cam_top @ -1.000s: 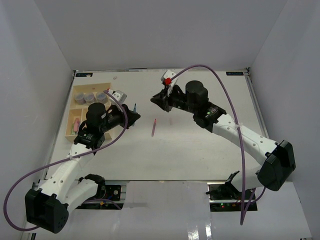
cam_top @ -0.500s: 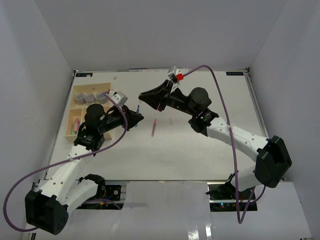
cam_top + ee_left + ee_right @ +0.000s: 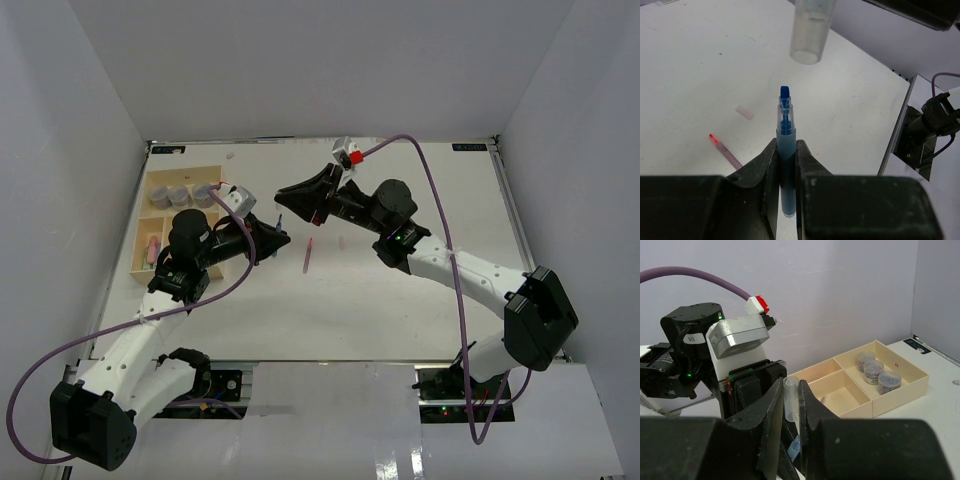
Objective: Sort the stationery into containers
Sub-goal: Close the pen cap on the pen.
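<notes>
Top external: three pots in tray; one pink pen outside

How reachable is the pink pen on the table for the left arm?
Probably not yet. The pink pen lies close by with nothing over it, but the left gripper is shut on a blue marker, leaving no free jaws.

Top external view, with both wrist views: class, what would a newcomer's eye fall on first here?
The two arms meeting nose to nose in the middle: the left end effector is shut on an uncapped blue marker, and the right end effector holds a clear cap just beyond its tip. Next, a pink pen lying alone on the table, and the cream tray at the left with three pots.
</notes>
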Robot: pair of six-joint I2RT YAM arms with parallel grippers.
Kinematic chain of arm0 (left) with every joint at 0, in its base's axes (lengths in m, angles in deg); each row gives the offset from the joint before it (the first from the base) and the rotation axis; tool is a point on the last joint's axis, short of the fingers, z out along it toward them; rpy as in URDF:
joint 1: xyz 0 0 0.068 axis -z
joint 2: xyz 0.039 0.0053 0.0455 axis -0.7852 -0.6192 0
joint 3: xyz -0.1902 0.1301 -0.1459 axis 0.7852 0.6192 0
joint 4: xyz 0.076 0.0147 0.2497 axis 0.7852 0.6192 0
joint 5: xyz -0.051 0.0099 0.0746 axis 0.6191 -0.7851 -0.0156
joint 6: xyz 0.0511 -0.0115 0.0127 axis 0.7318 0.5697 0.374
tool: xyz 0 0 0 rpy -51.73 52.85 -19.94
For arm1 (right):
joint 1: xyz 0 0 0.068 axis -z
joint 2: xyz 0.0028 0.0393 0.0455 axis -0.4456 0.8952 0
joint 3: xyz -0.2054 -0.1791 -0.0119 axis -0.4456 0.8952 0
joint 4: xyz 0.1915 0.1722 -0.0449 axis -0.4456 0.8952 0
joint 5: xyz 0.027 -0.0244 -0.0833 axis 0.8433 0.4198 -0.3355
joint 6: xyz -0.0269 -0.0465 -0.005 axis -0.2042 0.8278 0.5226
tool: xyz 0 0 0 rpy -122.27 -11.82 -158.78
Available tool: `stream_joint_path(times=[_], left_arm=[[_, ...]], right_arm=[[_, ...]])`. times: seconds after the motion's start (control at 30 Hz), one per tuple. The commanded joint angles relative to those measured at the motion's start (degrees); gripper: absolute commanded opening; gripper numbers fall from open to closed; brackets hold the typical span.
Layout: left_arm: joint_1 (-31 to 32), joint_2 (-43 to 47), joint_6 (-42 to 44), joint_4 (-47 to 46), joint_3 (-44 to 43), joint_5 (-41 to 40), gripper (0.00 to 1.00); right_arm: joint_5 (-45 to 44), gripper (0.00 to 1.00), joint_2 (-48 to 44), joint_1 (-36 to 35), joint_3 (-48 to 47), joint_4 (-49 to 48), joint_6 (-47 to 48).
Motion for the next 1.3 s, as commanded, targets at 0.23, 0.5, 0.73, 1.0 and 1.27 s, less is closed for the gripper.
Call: stream_joint_path(times=[0.23,0.5,0.73,1.0,1.27], left_arm=[[-0.28,1.73,0.24,-2.24,0.61,1.72,0.00],[-0.28,1.91,0.15,-2.42,0.79,1.10,0.00],[-0.28,2.17,-0.02,-2.86,1.05,1.02,0.00],[-0.28,2.61,-0.02,-3.03,1.14,0.93,0.00],[-0.28,3.58,-1.34,-7.86,1.93,0.75,0.00]], right_arm=[[-1.38,0.08,0.17,-0.33,2.05,-4.86,-0.83],[-0.86,0.08,-0.09,-0.24,2.67,-4.51,-1.36],[-0.86,0.08,0.00,-0.33,3.55,-4.95,-1.62],[-0.42,0.08,0.26,-0.33,4.07,-4.78,-2.24],[1.25,0.08,0.96,-0.50,5.04,-6.71,-6.71]])
